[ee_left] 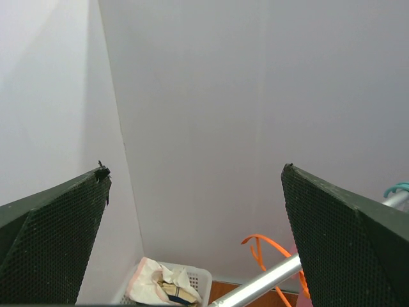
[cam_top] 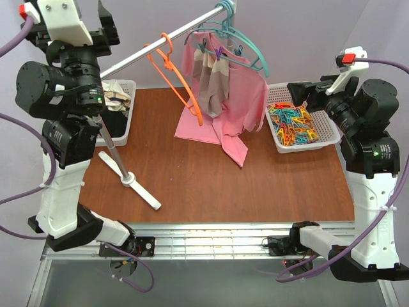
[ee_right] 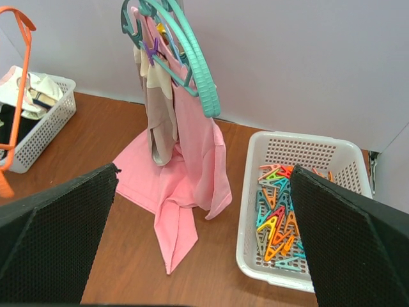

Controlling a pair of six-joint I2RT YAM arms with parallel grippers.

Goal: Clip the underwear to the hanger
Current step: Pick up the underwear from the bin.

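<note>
Since the black soft cloth underwear (ee_right: pixel 7 125) lies bunched in the white slotted plastic basket (cam_top: pixel 126 128) at the table's far left, the first move turns on the left arm, which is much the nearer. The left gripper (ee_left: pixel 195 169) hangs high with its jaws spread wide and nothing between them. It faces the back wall, and the basket shows only at the bottom edge of its wrist view, so it would have to tip down and descend. The garment's long axis cannot be read: it is a dark heap, half under a pale crumpled cloth (cam_top: pixel 115 93).

The thin bright orange plastic hanger (cam_top: pixel 198 117) hangs by its hook from the slanted metal rail (cam_top: pixel 160 41), just right of the basket, with its frame sloping toward the table. The rack's upright pole (cam_top: pixel 112 137) stands just beside the basket's right wall and, in my judgement, is the likeliest thing to get in the way.

The right gripper (ee_right: pixel 204 168) is also released and empty. It hovers by the white basket of coloured plastic clips (ee_right: pixel 307 137), well apart from the underwear. Between them hang two teal hangers (ee_right: pixel 201 77) carrying a pink shirt (cam_top: pixel 246 96) and a beige-striped cloth (cam_top: pixel 211 86).
</note>
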